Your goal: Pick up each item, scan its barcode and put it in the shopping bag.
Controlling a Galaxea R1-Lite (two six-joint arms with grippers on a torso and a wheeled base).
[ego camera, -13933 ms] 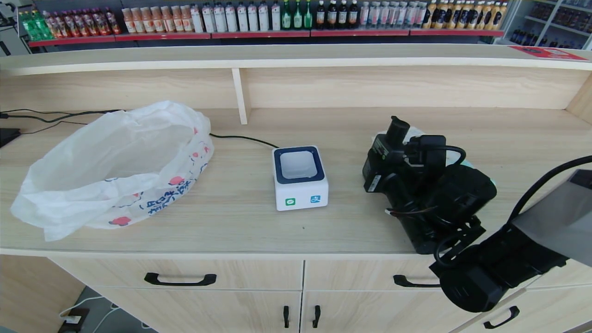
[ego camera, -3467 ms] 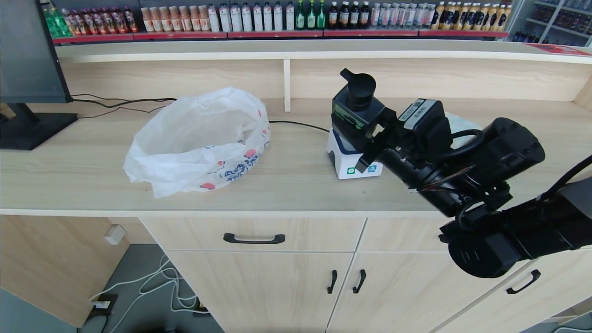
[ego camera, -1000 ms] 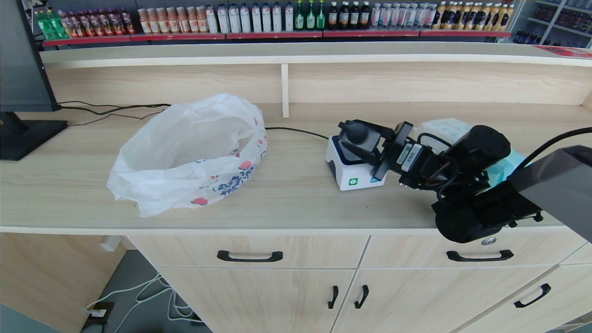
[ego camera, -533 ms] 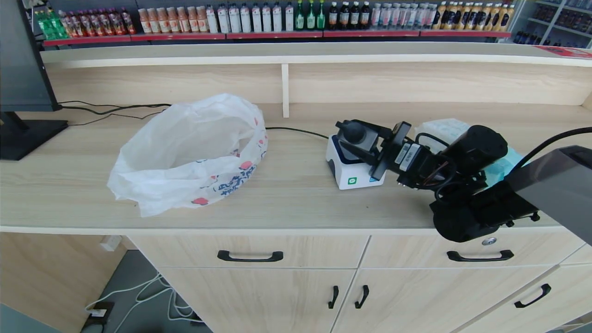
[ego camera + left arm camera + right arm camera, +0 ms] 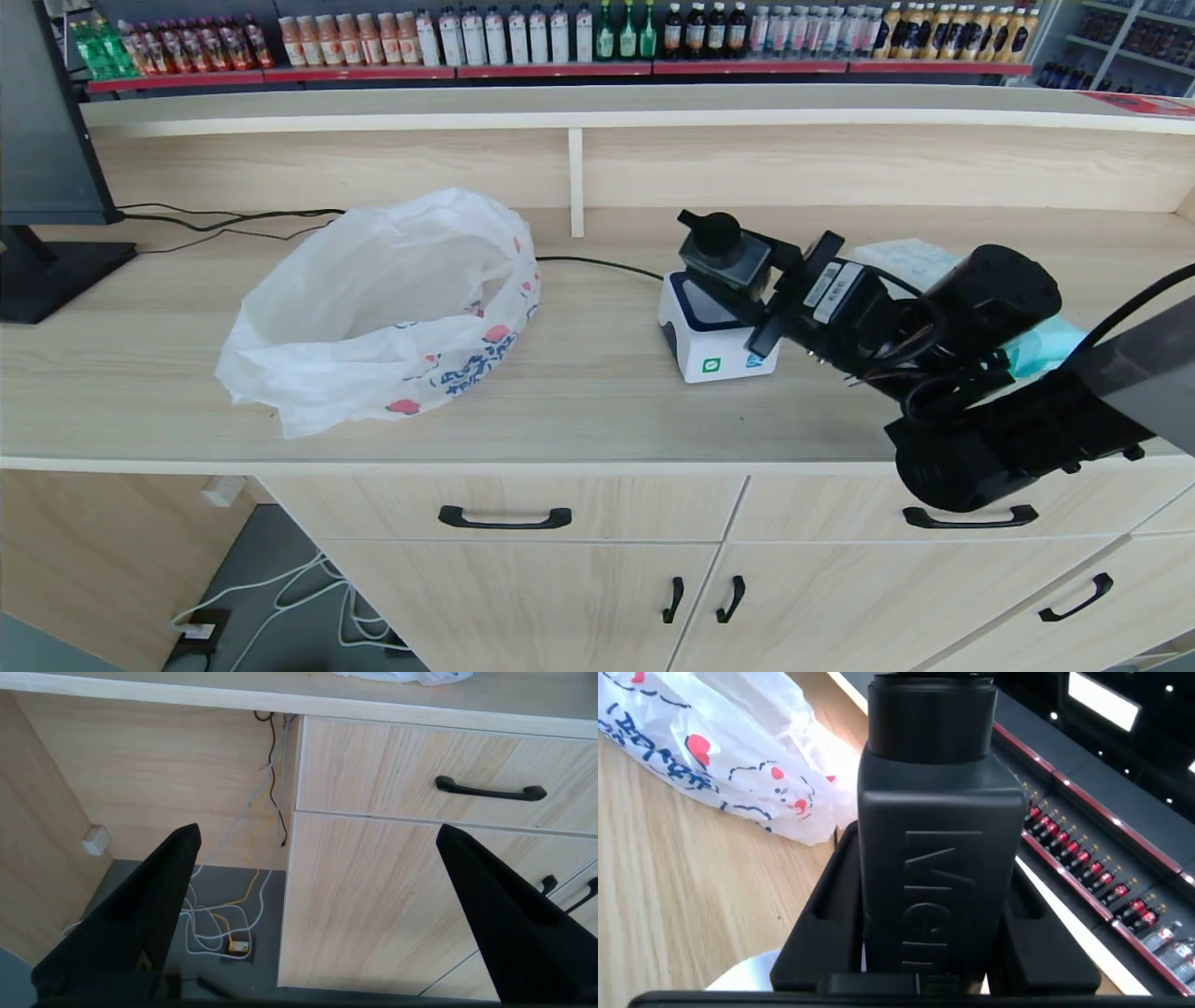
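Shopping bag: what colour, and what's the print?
White shopping bag with red motifs and blue lettering on its outer wall; clearest in the head view.

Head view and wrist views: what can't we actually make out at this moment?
black bottle: barcode side, turned down toward the scanner, hidden in head view.
scanner window: head view, partly covered by bottle and right end effector.
packs: head view, mostly behind the right arm.
shopping bag: inside bottom, head view, behind its near rim.
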